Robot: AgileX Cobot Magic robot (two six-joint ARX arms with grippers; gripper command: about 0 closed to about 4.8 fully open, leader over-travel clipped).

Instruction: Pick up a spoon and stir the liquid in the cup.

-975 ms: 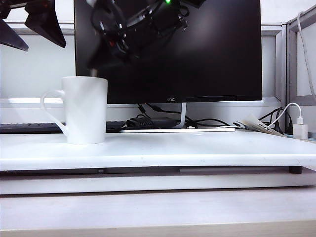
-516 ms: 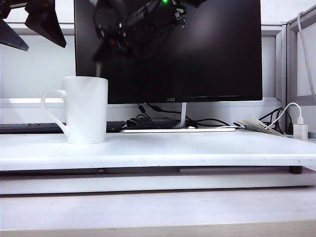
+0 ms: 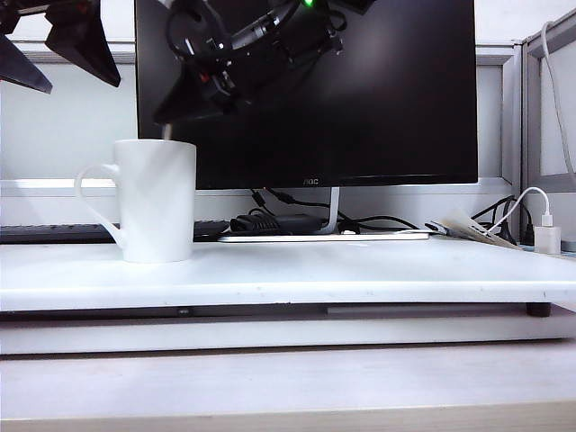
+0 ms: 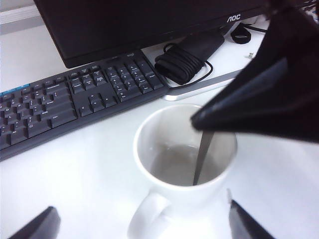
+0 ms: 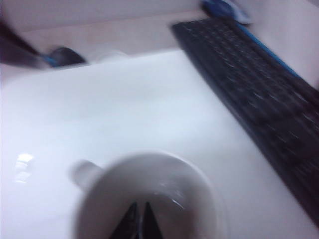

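Observation:
The white cup point(image 3: 155, 200) stands on the left of the white table, its loop handle pointing left. My right gripper point(image 3: 167, 115) hangs just above its rim, shut on the spoon. In the left wrist view the spoon point(image 4: 203, 155), a thin grey stem, drops from the right gripper point(image 4: 259, 102) into the pale liquid in the cup point(image 4: 169, 196). The right wrist view looks straight down into the cup point(image 5: 104, 199), with the right gripper point(image 5: 139, 213) closed tight. My left gripper point(image 3: 79, 85) hovers open, high and left of the cup; its fingers point(image 4: 40, 226) are spread in empty air.
A black monitor point(image 3: 378, 90) stands behind the cup, with a dark keyboard point(image 4: 65, 104) and a coiled power adapter point(image 4: 192, 55) at its foot. A white charger point(image 3: 546, 236) and cables lie at the far right. The table's front edge point(image 3: 288, 292) runs across the exterior view.
The right gripper has swayed a little above the cup with the spoon and stands near where it began. The cup and the left gripper have not moved.

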